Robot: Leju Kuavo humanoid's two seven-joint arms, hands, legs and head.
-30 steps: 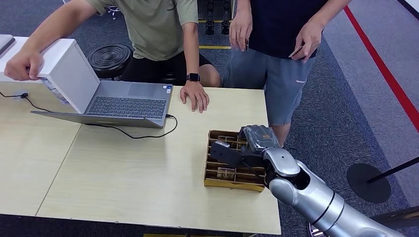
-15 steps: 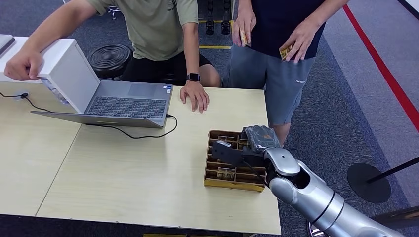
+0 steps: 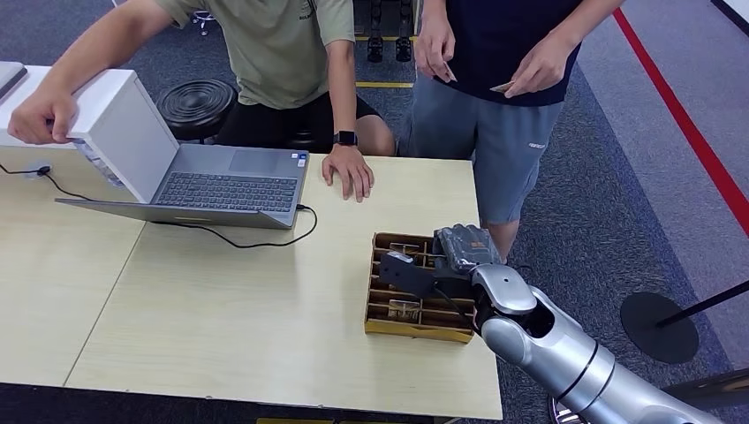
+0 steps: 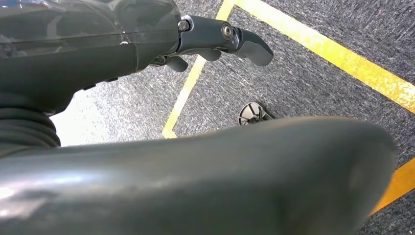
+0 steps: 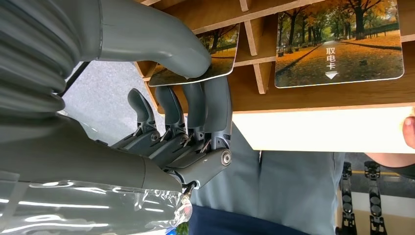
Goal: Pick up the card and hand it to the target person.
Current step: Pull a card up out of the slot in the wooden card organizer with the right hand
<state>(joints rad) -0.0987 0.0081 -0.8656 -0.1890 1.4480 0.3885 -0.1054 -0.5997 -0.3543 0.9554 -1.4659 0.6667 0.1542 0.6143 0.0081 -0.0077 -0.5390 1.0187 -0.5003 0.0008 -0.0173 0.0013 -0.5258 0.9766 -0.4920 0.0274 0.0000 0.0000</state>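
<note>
1. Right now the right hand [image 3: 446, 265] sits over the wooden tray [image 3: 415, 329], at the tray's far right corner.
2. Close up, the right hand [image 5: 181, 112] pinches a card [image 5: 195, 61]. The thick grey thumb [image 5: 161, 41] lies on the picture side of the card and the dark fingers [image 5: 205, 110] press on its other side.
3. That card shows orange autumn trees. It pokes out of one slot of the tray, with thin wooden dividers [image 5: 250, 41] right beside it.
4. Just past the hand, in the next slot, lies a second card [image 5: 337, 44] with the same tree picture, white writing and a small arrow. The hand is not touching it.
5. Behind the hand, the silver right arm [image 3: 548, 344] goes back toward the robot, off the table's near right corner.
6. The tray rests on the pale wooden table [image 3: 230, 309].
7. Beyond the hand, past the table's far edge, a person in a dark shirt and grey shorts [image 3: 503, 132] stands close. Both of this person's hands are down at the waist, and each holds a small [image 3: 503, 87] card.
8. Farther off, across the table from the hand, an open laptop [image 3: 221, 185] sits with a black cable [image 3: 256, 240] curling from it.
9. A second person in a green shirt [image 3: 274, 44] leans there, one palm [image 3: 351, 172] flat on the table next to the laptop.
10. The left hand [image 4: 215, 41] hangs over grey carpet with yellow lines [image 4: 342, 63]. It holds nothing, fingers loosely bent.
</note>
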